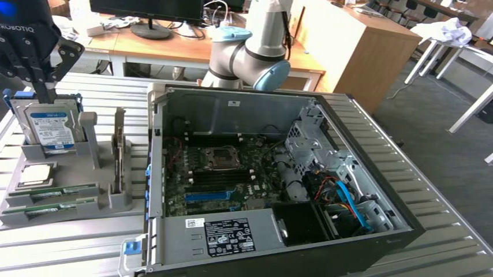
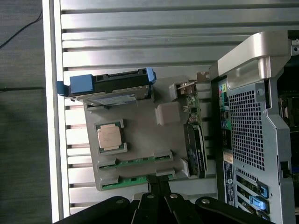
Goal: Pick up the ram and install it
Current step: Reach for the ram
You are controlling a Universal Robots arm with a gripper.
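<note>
Jaws together, nothing between them. In the exterior view the black fingertips [image 1: 44, 86] point down at the exterior view's left, above the grey parts holder [image 1: 108, 202]. They stand in front of the top of the hard drive [image 1: 52, 127]; contact cannot be judged from this angle.

Exterior view, continued:
- Ram [image 1: 55, 192] stands on edge in a slot at the near edge of the holder. A second green stick [image 1: 48, 210] stands in the next slot, just beside it and parallel.
- Processor [image 1: 34, 173] sits in its recess between the hard drive and the ram.
- Hard drive stands upright in its cradle, label facing the camera.
- Computer case [image 1: 158, 144] lies open on the slatted bench [image 1: 77, 248], just to the exterior view's right of the holder. Motherboard [image 1: 219, 167] is exposed inside.
- Robot arm [image 1: 254, 52] rises behind the case.

Wrist view:
- Fingertips [image 2: 155, 184] are pressed together, and they overlap the holder [image 2: 140, 130] at its ram-side edge.
- Ram [image 2: 135, 161] and the second stick [image 2: 133, 179] both stand in their slots; the fingertips appear closest to the ram.
- Processor [image 2: 111, 136] lies next to the ram, and the hard drive [image 2: 112, 88], with blue end pieces, is beyond it.
- Rear panel of the case [image 2: 252, 116] runs along the right side of the holder.
- Bare bench [image 2: 140, 28] slats surround the holder.
</note>
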